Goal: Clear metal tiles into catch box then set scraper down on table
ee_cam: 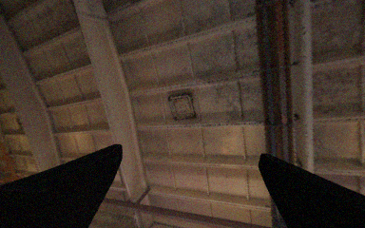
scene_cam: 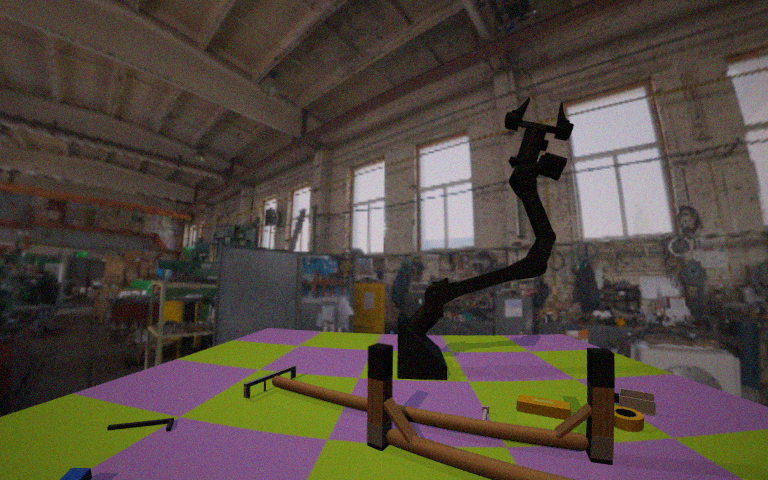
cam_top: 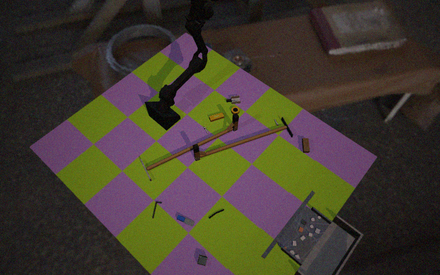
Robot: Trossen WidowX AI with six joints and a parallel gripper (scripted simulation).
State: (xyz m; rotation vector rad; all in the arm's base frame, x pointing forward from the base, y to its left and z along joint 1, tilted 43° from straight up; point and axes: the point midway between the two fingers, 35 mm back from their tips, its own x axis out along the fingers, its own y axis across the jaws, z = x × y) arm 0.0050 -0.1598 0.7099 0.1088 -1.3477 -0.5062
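Note:
My gripper (scene_cam: 544, 101) (ee_cam: 191, 155) is open and empty, raised high above the table with its fingers pointing up. Two long wooden-handled tools lie on the table, each with an upright grip block. One handle (cam_top: 243, 141) ends in a solid dark blade (cam_top: 287, 126); the other (cam_top: 172, 157) (scene_cam: 322, 393) ends in a thin bar with short feet (cam_top: 145, 168) (scene_cam: 270, 380). Which is the scraper is not certain. The steel plate (cam_top: 291, 231) at the lower right bears several small tiles, including a white tile (cam_top: 318, 231) and an orange tile (cam_top: 301, 229). The catch box (cam_top: 351, 226) adjoins its far end.
A yellow block (cam_top: 216, 117) (scene_cam: 543, 406), a tape roll (cam_top: 235, 110) (scene_cam: 628, 418) and a brown block (cam_top: 305, 145) lie around the tools. A hex key (cam_top: 154, 209) (scene_cam: 141, 423), a blue-and-grey piece (cam_top: 181, 218), a dark curved rod (cam_top: 216, 212) and a grey cube (cam_top: 202, 259) lie nearer the front.

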